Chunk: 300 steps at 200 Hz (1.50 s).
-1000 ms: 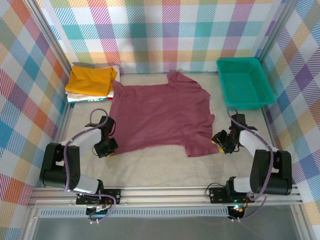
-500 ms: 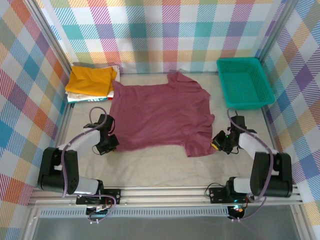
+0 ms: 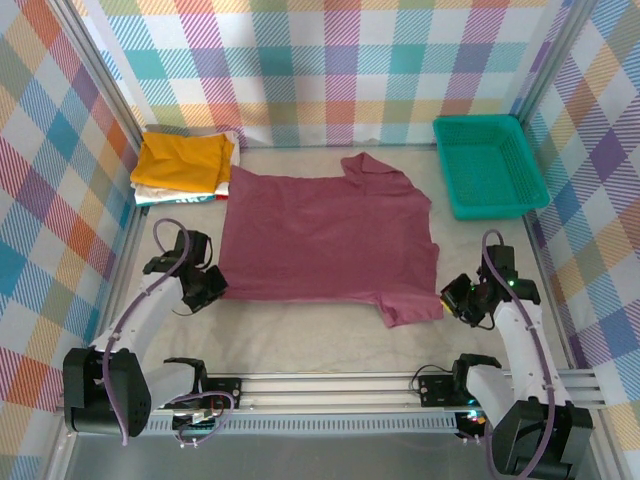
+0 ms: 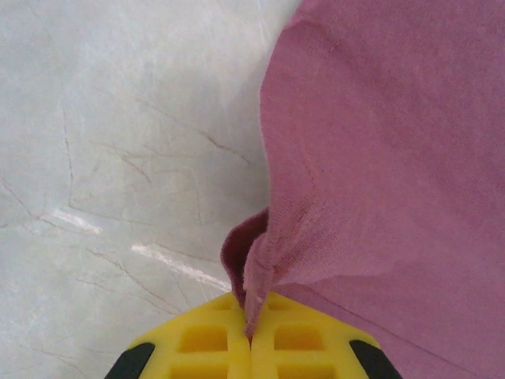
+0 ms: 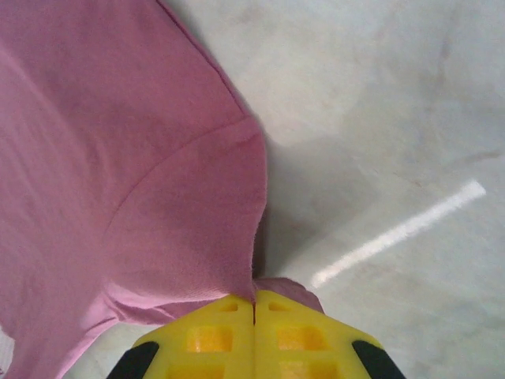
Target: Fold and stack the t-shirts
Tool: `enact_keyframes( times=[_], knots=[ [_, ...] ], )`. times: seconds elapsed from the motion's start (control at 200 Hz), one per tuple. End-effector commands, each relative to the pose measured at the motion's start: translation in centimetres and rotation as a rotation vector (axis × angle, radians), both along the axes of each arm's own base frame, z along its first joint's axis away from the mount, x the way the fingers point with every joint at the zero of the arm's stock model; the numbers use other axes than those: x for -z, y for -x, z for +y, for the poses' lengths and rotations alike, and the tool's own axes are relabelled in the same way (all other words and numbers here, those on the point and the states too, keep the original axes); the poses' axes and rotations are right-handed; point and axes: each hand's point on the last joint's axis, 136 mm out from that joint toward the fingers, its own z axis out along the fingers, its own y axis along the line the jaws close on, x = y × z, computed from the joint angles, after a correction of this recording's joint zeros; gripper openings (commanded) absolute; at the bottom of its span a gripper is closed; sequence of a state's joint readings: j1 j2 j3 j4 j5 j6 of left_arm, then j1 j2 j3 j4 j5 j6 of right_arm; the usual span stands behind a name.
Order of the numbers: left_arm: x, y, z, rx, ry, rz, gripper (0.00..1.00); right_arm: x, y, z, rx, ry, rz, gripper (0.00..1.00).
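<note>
I have the maroon t-shirt (image 3: 328, 238) spread flat in the middle of the surface (image 3: 300, 335). Left gripper (image 4: 251, 335): jaws pressed together, pinching the shirt's near left corner. Right gripper (image 5: 254, 312): jaws closed on cloth at the near right sleeve. Folded yellow and white shirts (image 3: 183, 162) sit stacked at the far left. Judgement: the fold is at the grasp stage. Next I must pull both pinched corners evenly toward the near side and lay the shirt down flat.

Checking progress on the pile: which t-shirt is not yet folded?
The maroon t-shirt, spread flat mid-table, pinched by the left tool and right tool; the mustard t-shirt lies folded at far left.
</note>
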<state>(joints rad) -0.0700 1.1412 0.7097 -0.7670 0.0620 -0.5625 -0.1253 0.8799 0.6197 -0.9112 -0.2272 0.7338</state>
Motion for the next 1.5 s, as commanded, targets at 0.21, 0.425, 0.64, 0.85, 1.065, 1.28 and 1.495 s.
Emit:
enact_keyframes(
  times=[0.21,0.425,0.64,0.85,1.065,1.28,1.495],
  knots=[
    [-3.3,2.0,-1.5,-0.087,0.119,-0.073,0.66,-3.6,-1.3,-2.0,0.026,0.113,-0.059,0.57],
    [-8.9,-4.2,-0.7,0.032,0.009,-0.269,0.57,-9.9,-10.9,1.5,-0.223,0.274,-0.299,0.53],
    [-7.1,-20.0,-6.0,0.217,0.002,-0.339,0.39,-9.1,-26.3,11.4,-0.577,0.327,-0.337,0.44],
    [-4.4,-26.8,-9.1,0.249,0.016,-0.334,0.39,-6.6,-37.3,14.7,-0.674,0.363,-0.364,0.28],
    [1.2,-27.5,-10.1,0.259,0.055,-0.243,0.39,-3.4,-43.6,15.7,-0.594,0.316,-0.458,0.04],
    [3.7,-27.4,-11.4,0.286,0.101,-0.228,0.39,0.3,-46.0,16.0,-0.511,0.151,-0.486,0.00],
    [6.3,-27.5,-13.8,0.330,0.116,-0.181,0.39,3.7,-47.2,15.5,-0.426,0.089,-0.459,0.00]
  ],
)
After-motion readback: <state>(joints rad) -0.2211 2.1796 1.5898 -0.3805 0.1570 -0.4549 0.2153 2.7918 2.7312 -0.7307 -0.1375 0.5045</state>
